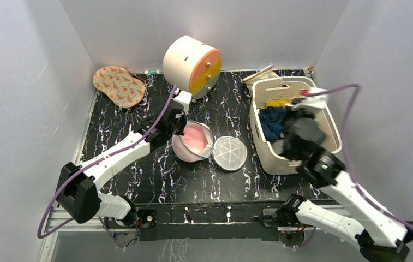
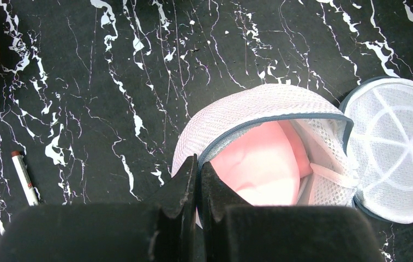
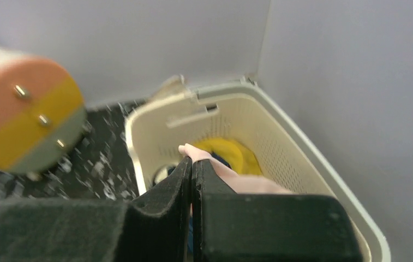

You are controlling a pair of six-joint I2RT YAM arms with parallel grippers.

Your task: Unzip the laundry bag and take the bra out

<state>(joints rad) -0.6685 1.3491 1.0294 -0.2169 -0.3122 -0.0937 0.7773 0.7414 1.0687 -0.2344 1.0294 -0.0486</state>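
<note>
Lying unzipped mid-tabletop [image 1: 155, 180], the laundry bag [image 2: 258, 101] has its lid [image 2: 395, 147] flipped right, pink bra [image 2: 258, 164] inside. Left end effector [image 2: 197, 161] pressed together at bag's left rim, grip on mesh unclear. Right end effector [image 3: 192, 161] pressed together over cream basket [image 3: 272, 136] at right edge, pale pink bit at tips, hold unclear.

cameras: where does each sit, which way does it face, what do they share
top external: fixed above and behind the arms, looking down on the table; both arms show.
left wrist: on the left arm, looking down at the open laundry bag and bra; shut left hand shows.
right wrist: on the right arm above the basket, facing the back corner; shut right hand shows.
shared: top and left wrist see the laundry bag; top and right wrist see the basket and drawer cabinet.
</note>
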